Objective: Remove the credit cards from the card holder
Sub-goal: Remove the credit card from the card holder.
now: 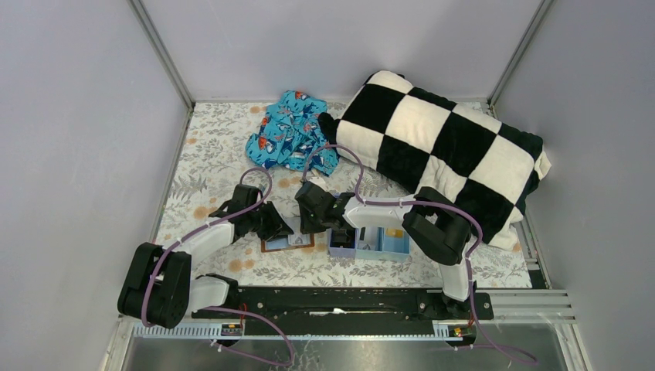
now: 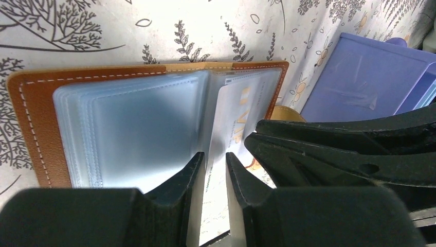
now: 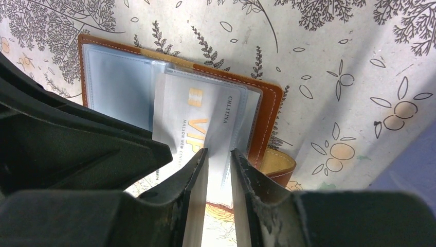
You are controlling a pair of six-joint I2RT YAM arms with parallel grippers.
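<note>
card holder (image 1: 287,243): lay open, flat
left gripper (image 2: 212,159): over its sleeves (image 2: 139,128), jaws a slit apart, I couldn't tell any grip
right gripper (image 3: 218,154): jaws parted astride the VIP card (image 3: 205,110) edge

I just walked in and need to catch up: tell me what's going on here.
Both arms are working on the brown card holder, which lies open on the floral table. The left end effector sits low over its plastic sleeves. The right end effector straddles a card with gold VIP lettering that looks sleeved. Whether either is actually gripping is unclear.
</note>
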